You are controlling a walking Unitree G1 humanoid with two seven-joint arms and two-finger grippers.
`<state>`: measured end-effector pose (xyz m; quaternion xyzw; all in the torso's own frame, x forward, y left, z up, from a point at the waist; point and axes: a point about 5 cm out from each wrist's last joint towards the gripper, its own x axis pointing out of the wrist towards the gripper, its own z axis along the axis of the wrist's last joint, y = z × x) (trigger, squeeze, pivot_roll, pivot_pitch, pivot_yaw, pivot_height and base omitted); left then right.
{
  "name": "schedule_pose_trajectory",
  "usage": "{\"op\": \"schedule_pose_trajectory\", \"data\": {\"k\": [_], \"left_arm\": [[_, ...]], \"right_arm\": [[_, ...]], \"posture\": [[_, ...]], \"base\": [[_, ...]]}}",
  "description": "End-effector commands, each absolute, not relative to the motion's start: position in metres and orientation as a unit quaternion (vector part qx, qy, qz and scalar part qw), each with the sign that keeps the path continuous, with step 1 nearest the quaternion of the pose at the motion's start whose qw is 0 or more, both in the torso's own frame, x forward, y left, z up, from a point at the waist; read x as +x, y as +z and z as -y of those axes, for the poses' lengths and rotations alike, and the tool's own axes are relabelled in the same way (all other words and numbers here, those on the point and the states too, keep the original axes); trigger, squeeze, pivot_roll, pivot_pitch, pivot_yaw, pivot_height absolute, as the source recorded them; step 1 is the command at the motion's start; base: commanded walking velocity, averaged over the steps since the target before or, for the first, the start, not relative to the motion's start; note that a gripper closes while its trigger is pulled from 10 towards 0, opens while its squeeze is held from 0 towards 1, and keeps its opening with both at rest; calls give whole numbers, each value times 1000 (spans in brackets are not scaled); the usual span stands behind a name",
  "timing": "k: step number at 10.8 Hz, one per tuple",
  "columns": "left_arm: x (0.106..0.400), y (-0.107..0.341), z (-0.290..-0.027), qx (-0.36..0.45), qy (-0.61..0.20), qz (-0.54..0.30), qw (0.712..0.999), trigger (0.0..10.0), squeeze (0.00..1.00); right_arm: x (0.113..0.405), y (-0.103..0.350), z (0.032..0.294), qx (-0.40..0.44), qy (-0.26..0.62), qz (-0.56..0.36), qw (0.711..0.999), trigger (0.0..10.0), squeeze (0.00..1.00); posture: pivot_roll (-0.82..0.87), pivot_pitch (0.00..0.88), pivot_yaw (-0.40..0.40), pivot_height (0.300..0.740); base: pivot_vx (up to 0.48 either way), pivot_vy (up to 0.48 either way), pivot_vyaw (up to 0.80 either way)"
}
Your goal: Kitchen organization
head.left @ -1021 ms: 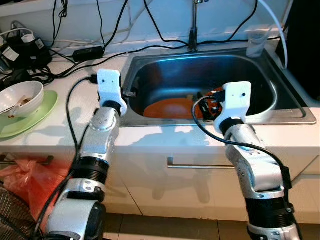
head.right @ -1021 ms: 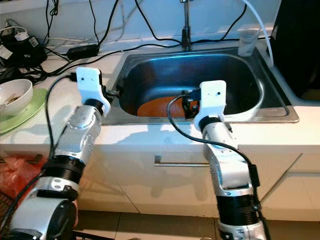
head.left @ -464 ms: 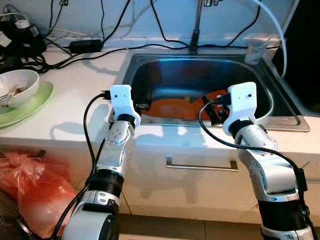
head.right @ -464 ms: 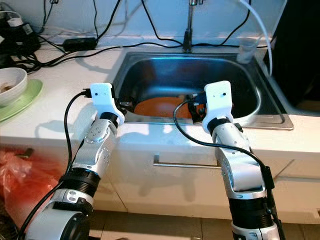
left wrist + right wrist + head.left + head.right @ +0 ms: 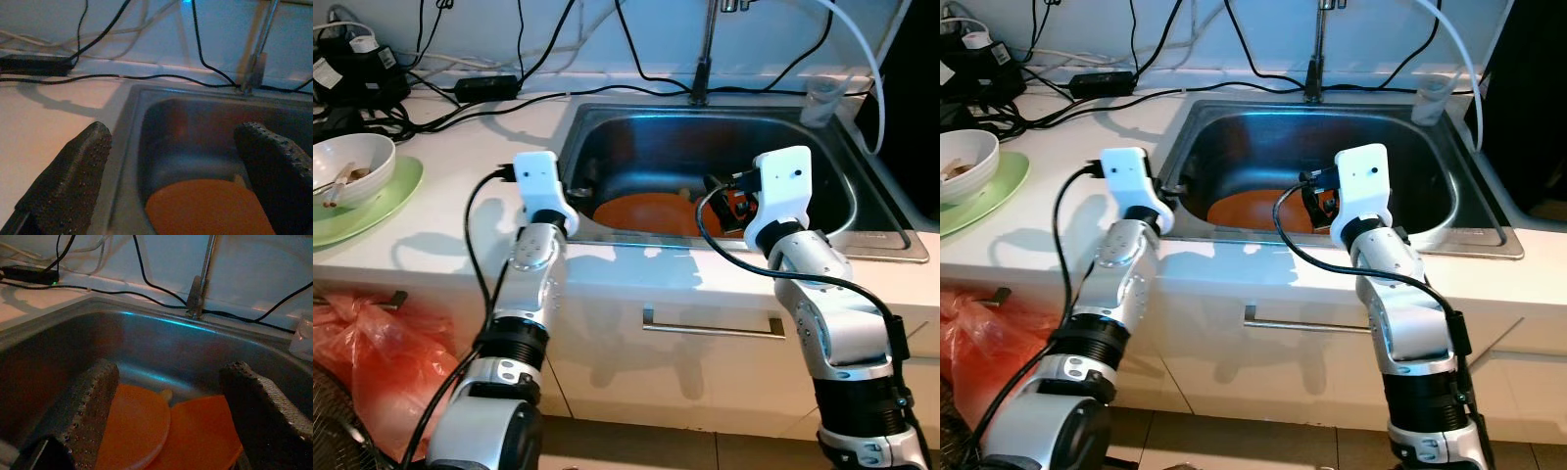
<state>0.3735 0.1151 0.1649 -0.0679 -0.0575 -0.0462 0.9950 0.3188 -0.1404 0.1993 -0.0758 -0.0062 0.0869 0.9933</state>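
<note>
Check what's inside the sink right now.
In the sink: a round orange plate overlapping a squarish orange one, something small and pale between them. The right hand hangs open over them and hides part of the basin floor.

One stainless steel sink [image 5: 876, 211] is set into the white countertop [image 5: 460, 220], with one metal tap [image 5: 703, 59] behind it and one clear plastic cup [image 5: 819, 101] at its far right corner. Inside the sink lie one round orange plate [image 5: 139, 423] and one orange flat sheet [image 5: 203, 431] beside it. Left of the sink stand one white bowl [image 5: 354, 176] on one light green plate [image 5: 372, 211], with one black power adapter [image 5: 487, 86] farther back.
</note>
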Motion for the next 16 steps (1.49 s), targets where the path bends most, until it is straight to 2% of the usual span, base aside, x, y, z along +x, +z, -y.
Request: {"op": "schedule_pose_trajectory", "data": {"k": [1,8,16], "left_arm": [[373,164,-114,-66,-46,59,995,10000,0],[371,153,-103,-102,-48,41,993,10000,0],[376,154,-123,-92,-30,37,995,10000,0]], "right_arm": [[316,195,138,-77,91,2,993,10000,0],[317,196,139,-98,105,-2,990,10000,0],[321,190,138,-83,96,-3,992,10000,0]], "posture": [[-128,0,49,740],[-146,0,-3,740],[-99,0,3,740]], "base": [[0,0,0],[0,0,0],[0,0,0]]}}
